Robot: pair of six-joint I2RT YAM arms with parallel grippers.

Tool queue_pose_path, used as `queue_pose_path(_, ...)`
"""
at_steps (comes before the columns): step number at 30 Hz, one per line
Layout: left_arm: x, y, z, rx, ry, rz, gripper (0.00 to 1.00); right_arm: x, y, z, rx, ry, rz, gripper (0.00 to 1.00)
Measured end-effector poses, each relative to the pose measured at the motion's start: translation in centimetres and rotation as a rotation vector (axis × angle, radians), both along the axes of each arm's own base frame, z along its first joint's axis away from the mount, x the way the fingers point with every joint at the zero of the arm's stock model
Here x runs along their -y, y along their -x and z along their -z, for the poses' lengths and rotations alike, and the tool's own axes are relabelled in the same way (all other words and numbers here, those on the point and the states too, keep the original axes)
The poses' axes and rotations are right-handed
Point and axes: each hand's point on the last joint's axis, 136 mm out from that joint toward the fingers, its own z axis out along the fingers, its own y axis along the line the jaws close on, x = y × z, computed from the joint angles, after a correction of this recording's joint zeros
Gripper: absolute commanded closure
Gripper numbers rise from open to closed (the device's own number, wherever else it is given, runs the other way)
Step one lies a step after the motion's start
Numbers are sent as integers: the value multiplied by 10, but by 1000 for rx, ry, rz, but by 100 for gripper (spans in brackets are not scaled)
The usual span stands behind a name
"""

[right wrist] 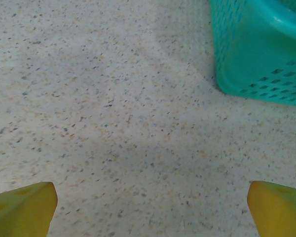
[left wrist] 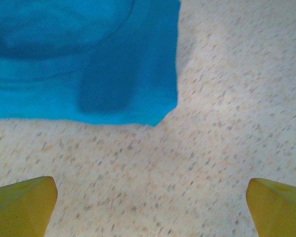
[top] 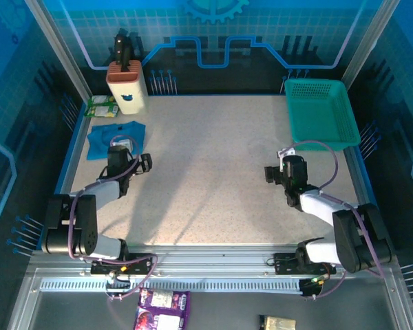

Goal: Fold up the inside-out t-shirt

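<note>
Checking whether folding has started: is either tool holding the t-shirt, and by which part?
Nothing is held. The left tool is open over the table, short of the t-shirt; the right tool is open too.

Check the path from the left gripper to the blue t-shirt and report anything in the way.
Nothing visible stands in the way. The left gripper is open, and bare table lies between it and the t-shirt.

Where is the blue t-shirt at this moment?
In the top view the t-shirt lies at the far left of the table, just before the white holder and green packet; the open left tool is just short of it.
</note>
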Motion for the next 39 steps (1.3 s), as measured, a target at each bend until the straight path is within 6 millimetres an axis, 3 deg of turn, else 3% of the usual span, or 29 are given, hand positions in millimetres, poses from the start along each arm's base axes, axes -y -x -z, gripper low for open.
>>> queue_pose_path(5,10,-13,-6,108,7,70,1,12,-20,-7,169,-37,14,0)
queue_pose_path(9,18,-12,-11,199,6,117,1,17,-21,6,182,-62,7,0)
queue_pose_path(13,22,-6,4,184,0,136,1,15,-32,-7,220,-74,2,0)
queue_pose_path(16,28,-8,-1,209,-6,152,1,14,-38,-16,250,-78,0,0)
queue_pose_path(39,28,-11,-8,239,-27,161,1,9,-39,-17,250,-74,-26,0)
